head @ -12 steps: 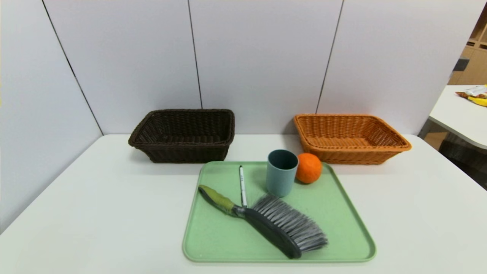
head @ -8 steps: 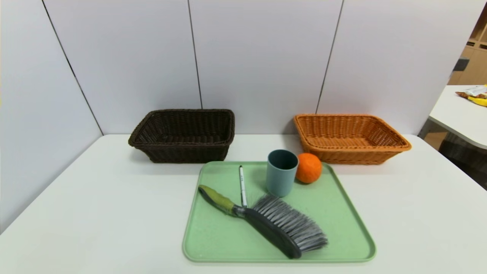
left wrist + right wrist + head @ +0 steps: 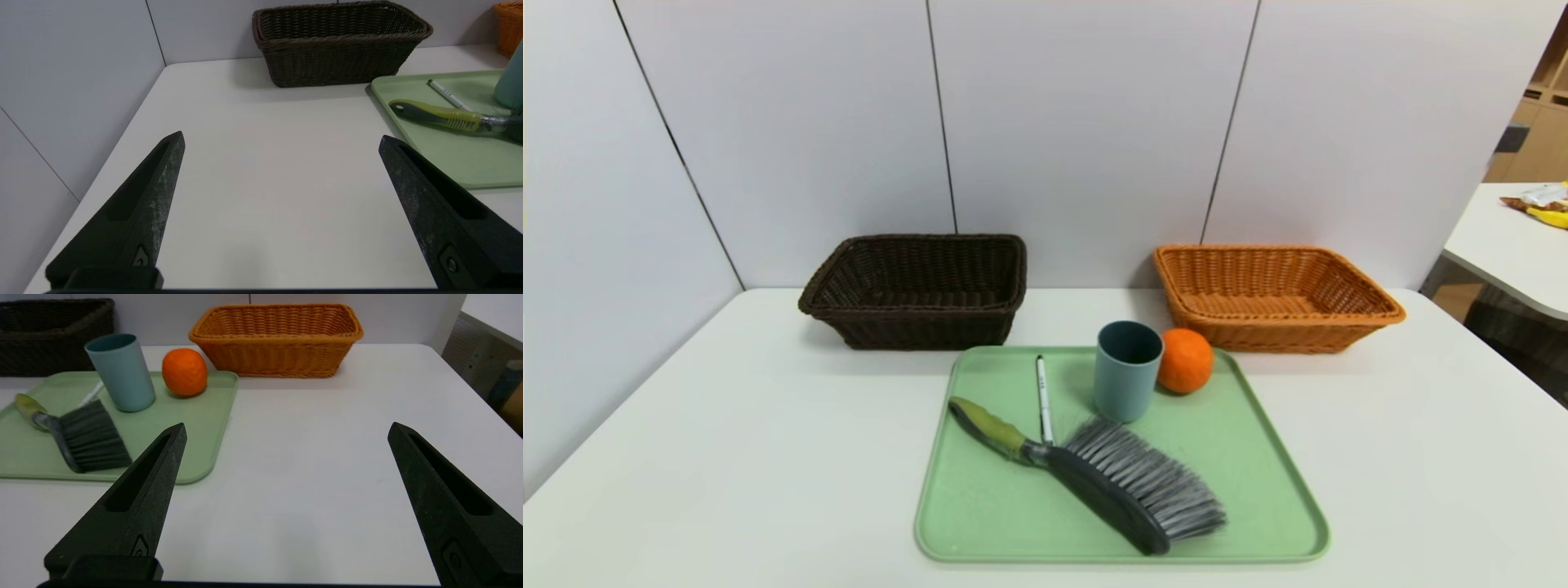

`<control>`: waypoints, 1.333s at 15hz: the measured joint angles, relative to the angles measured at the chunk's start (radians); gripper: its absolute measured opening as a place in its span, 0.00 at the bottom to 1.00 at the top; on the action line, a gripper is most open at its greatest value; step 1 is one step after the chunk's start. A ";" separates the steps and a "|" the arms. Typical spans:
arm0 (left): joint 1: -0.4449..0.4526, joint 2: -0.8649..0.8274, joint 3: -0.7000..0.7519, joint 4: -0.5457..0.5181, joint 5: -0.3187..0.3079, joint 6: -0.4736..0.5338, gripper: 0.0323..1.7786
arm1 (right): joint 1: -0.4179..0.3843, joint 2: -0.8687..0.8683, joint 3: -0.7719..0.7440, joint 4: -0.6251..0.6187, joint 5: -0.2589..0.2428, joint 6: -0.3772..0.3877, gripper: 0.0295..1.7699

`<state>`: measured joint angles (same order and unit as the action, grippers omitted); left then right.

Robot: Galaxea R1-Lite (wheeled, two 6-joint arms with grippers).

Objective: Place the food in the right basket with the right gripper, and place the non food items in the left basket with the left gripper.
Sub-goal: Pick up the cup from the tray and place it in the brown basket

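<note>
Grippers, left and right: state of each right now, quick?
Left gripper: open, holding nothing, over bare table beside the tray.
Right gripper: open, holding nothing, over bare table beside the tray.

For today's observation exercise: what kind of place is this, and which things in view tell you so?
Probably an office or lab test area: a white table against plain partition panels, with shelving beyond.

Head view high and frontal; wrist views low, forward, sharing tray (image 3: 1282, 490).
</note>
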<state>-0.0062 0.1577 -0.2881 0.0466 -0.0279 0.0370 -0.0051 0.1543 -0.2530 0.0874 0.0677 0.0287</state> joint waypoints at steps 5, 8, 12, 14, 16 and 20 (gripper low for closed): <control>0.000 0.303 -0.327 0.017 -0.061 -0.001 0.95 | 0.001 0.400 -0.499 0.040 0.077 0.010 0.96; 0.000 0.493 -0.519 0.031 -0.086 0.001 0.95 | 0.011 0.659 -0.824 0.049 0.092 0.013 0.96; -0.020 0.681 -0.633 0.033 -0.085 0.011 0.95 | 0.117 0.962 -1.190 0.062 0.076 0.019 0.96; -0.059 0.734 -0.632 0.026 -0.061 0.010 0.95 | 0.254 1.084 -1.284 0.071 0.008 0.025 0.96; -0.114 0.771 -0.628 0.026 -0.036 -0.001 0.95 | 0.376 1.176 -1.299 0.076 -0.084 0.053 0.96; -0.215 0.844 -0.662 0.020 0.081 -0.105 0.95 | 0.538 1.278 -1.147 0.078 -0.228 0.085 0.96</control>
<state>-0.2213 1.0015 -0.9500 0.0662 0.0534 -0.0681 0.5330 1.4326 -1.4000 0.1657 -0.1602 0.1134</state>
